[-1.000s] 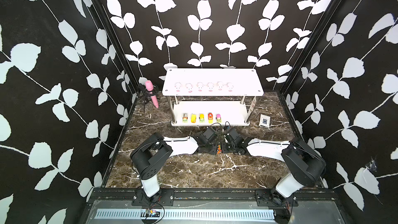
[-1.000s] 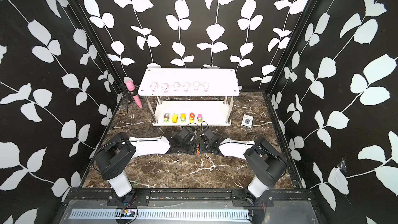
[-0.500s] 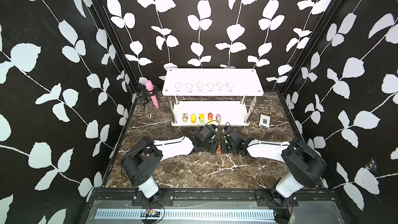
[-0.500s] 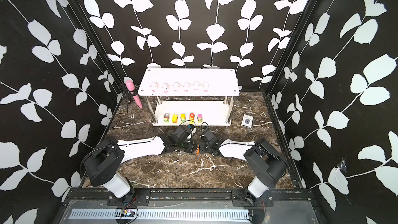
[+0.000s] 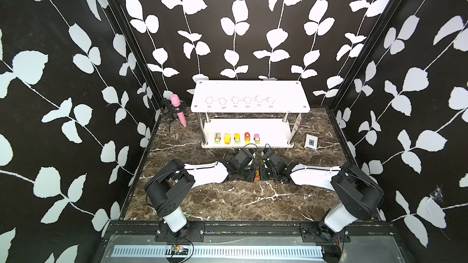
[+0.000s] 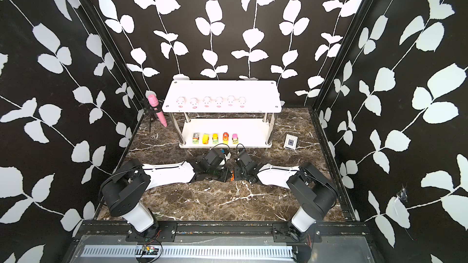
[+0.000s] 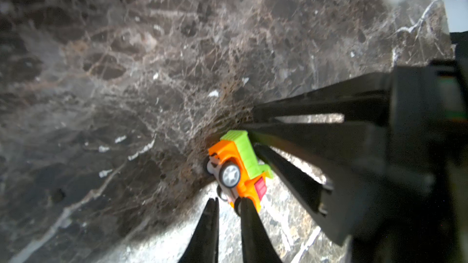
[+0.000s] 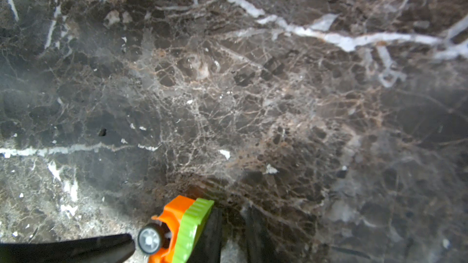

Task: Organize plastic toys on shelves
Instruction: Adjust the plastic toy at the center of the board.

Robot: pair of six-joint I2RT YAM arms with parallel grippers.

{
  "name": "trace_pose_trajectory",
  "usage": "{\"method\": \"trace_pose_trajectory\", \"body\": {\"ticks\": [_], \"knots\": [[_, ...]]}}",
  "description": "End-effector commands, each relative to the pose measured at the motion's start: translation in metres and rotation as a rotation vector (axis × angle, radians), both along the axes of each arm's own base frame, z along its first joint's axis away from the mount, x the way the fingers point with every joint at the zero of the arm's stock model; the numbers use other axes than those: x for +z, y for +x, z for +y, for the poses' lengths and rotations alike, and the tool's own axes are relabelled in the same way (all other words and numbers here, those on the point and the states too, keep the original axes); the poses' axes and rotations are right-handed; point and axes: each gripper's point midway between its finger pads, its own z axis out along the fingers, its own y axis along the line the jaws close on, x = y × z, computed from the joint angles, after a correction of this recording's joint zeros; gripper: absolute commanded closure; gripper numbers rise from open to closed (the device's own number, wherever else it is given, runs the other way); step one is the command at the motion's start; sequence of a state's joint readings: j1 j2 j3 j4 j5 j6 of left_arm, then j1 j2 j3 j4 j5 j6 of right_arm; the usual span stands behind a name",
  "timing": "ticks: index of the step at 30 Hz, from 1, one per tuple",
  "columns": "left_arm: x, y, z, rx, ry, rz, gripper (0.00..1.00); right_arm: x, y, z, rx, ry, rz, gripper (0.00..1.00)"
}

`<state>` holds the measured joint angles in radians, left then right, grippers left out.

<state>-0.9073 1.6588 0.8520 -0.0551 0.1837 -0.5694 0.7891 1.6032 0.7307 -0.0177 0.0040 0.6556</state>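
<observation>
The left hand (image 7: 228, 199) rises from the lower edge of the left wrist view, at the centre. Its two black fingers (image 7: 253, 231) are open only a slit, with bare bench (image 7: 126, 97) showing through the gap and nothing between them. One fingertip touches the wheeled rear end of an orange-and-green toy truck (image 7: 236, 163). The truck lies tipped on its side on the bench, wheels toward the lower left of the frame and green roof toward the right. The right hand (image 5: 262, 172) reaches in from the right edge of that view, and one of its fingers (image 7: 291, 180) lies along the green roof. In the right wrist view its own fingers are dark and blurred at the bottom edge, so I cannot tell how far apart they stand.

Compared with the top views of a second ago, the left arm's elbow sits a little further out to the left. The right arm, the truck and everything on the shelves are where they were.

In both top views the truck is a speck of orange at lower centre, wedged between the tips of the two hands. Beyond them, at mid-frame, stand the shelves (image 5: 291, 92). Five toy vehicles (image 5: 237, 138) form a row on the left half of the lower board, and six pig figures (image 5: 235, 102) form a row on the upper board.
</observation>
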Motion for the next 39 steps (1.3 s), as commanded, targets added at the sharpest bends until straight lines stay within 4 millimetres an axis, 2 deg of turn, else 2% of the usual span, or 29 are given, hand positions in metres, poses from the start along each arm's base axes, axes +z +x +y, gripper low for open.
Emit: {"method": "trace_pose_trajectory", "body": {"ticks": [1,7,14,19,24,29,32,39], "knots": [[-0.008,-0.008,0.005,0.0,0.001,0.032,0.81,0.001,-0.008,-0.007,-0.004,-0.021,0.01,0.78],[-0.016,-0.011,0.018,0.017,0.051,0.031,0.81,0.005,-0.007,-0.005,-0.002,-0.014,0.007,0.78],[-0.03,-0.012,0.051,0.077,0.207,0.024,0.82,0.019,-0.007,-0.008,0.0,-0.017,-0.021,0.71],[-0.03,-0.017,0.057,0.081,0.214,0.022,0.82,0.025,-0.009,-0.008,0.016,-0.012,-0.025,0.67],[-0.03,-0.02,0.059,0.072,0.222,0.029,0.81,0.027,-0.012,0.001,0.058,0.021,-0.02,0.6],[-0.024,-0.018,0.065,0.092,0.227,0.004,0.79,0.032,-0.02,0.02,0.16,0.077,-0.022,0.52],[-0.019,-0.016,0.077,0.117,0.254,-0.029,0.77,0.034,-0.026,0.031,0.228,0.08,-0.026,0.47],[-0.01,-0.015,0.104,0.175,0.308,-0.086,0.71,0.031,-0.031,0.045,0.299,-0.022,-0.057,0.46]]}}
